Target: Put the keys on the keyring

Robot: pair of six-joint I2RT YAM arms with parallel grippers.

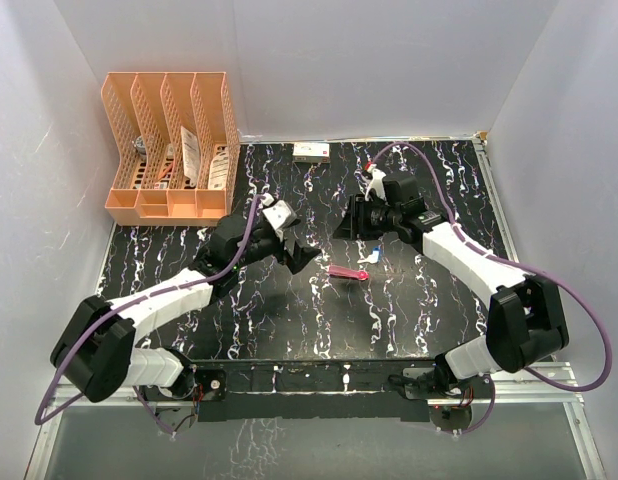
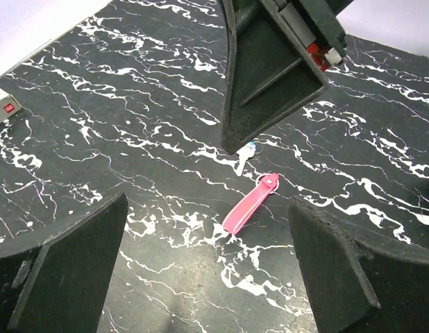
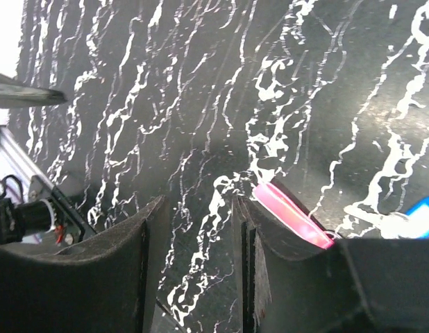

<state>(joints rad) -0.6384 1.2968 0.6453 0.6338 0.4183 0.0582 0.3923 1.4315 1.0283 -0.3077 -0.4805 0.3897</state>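
Inward, raised beside the keyring (image 2: 250, 203): left claw (image 2: 208, 201) wide, right claw (image 3: 198, 205) narrowly apart.

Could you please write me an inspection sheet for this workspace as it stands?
Surface: black white-veined marble-pattern tabletop, no spills seen.
Job's things: pink-red strap keyring lying flat; blue-headed key and whitish-silver key lying loose near one end, not on it.
Clutter: orange plastic file rack holding small items; small pale box at far edge.
Grippers: left gripper open, empty, facing the strap; right gripper open, empty, beside the strap.
Cables: purple cables along both arms, clear of the keys.
Surroundings: plain white walls; nothing else seen.
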